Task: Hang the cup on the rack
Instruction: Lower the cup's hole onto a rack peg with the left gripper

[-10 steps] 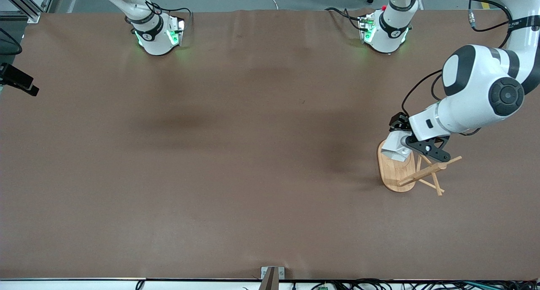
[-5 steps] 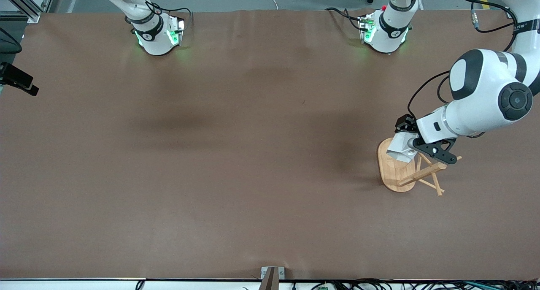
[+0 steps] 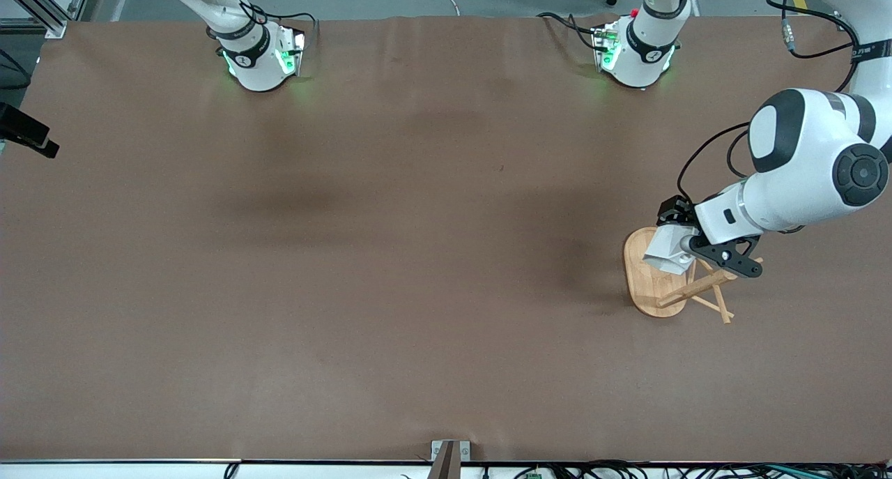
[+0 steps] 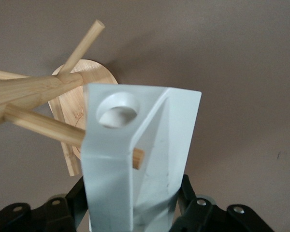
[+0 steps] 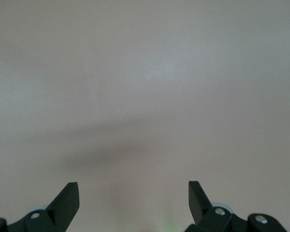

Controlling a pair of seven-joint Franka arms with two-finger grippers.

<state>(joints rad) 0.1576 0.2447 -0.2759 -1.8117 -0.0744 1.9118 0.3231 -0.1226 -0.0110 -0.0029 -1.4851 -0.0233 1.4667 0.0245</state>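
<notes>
My left gripper (image 3: 686,240) is shut on the white faceted cup (image 3: 666,251) and holds it over the bamboo rack (image 3: 648,285), at the left arm's end of the table. In the left wrist view the cup (image 4: 159,145) fills the space between the black fingers (image 4: 191,195). Its blocky handle with the round hole (image 4: 117,110) faces the rack's post (image 4: 34,94). One peg (image 4: 43,124) runs under the handle slab, and its tip shows between the handle and the cup's body. My right gripper (image 5: 133,193) is open over bare table, holding nothing.
The rack's oval base (image 4: 104,72) lies flat on the brown table (image 3: 418,256). Another peg (image 4: 84,41) sticks out from the post, away from the cup. The two arm bases (image 3: 261,54) stand along the table's edge farthest from the front camera.
My left gripper has carried the cup a short way toward the rack's post, farther over the base. The right arm has moved slightly.
</notes>
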